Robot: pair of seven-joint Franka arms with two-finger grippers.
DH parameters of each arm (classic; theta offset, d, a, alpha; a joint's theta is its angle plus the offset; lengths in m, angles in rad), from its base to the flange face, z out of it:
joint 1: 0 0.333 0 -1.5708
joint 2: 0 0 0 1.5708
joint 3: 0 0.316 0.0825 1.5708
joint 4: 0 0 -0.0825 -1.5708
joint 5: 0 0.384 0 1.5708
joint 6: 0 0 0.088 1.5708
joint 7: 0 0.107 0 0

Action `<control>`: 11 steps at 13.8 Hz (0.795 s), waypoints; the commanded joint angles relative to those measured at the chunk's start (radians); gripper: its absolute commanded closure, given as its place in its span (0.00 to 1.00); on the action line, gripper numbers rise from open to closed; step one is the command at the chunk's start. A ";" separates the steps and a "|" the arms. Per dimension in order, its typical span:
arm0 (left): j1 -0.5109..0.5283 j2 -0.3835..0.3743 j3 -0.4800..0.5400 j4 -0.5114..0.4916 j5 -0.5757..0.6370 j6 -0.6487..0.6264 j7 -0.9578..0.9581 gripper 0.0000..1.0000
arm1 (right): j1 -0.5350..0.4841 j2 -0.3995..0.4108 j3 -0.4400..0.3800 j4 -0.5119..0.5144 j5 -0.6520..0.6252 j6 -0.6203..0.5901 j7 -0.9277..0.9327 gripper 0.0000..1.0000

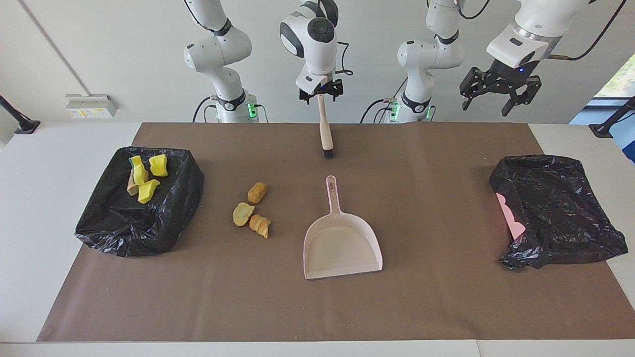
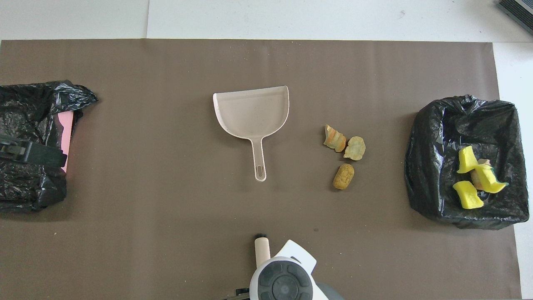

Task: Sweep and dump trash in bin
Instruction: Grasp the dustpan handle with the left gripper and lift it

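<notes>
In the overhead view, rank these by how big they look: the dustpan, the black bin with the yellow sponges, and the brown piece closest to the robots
1. Black bin, clearly largest.
2. Dustpan.
3. Brown piece, by far smallest.
All rest on the table, so nearness barely skews this.

Both views are bright and evenly lit by soft, diffuse light, and daylight enters at a window [image 1: 617,79] at the facing view's edge by the left arm's end. Shadows are faint and short: a soft one hugs the dustpan [image 1: 342,245] and the black bin bags [image 1: 141,201], whose crinkled plastic shows small white glints. Focus is sharp across the brown mat [image 2: 166,187], with no motion blur, and the table edges stay nearly straight toward the corners.
</notes>
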 commanded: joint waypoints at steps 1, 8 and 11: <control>-0.020 0.000 -0.066 -0.094 0.002 0.132 -0.111 0.00 | 0.061 -0.007 -0.004 -0.113 0.034 0.137 0.022 0.00; -0.260 0.121 -0.073 -0.247 0.006 0.452 -0.379 0.00 | 0.150 0.127 -0.004 -0.115 0.017 0.292 0.119 0.00; -0.349 0.255 -0.071 -0.246 0.045 0.614 -0.557 0.00 | 0.152 0.118 -0.004 -0.113 -0.004 0.231 0.126 0.00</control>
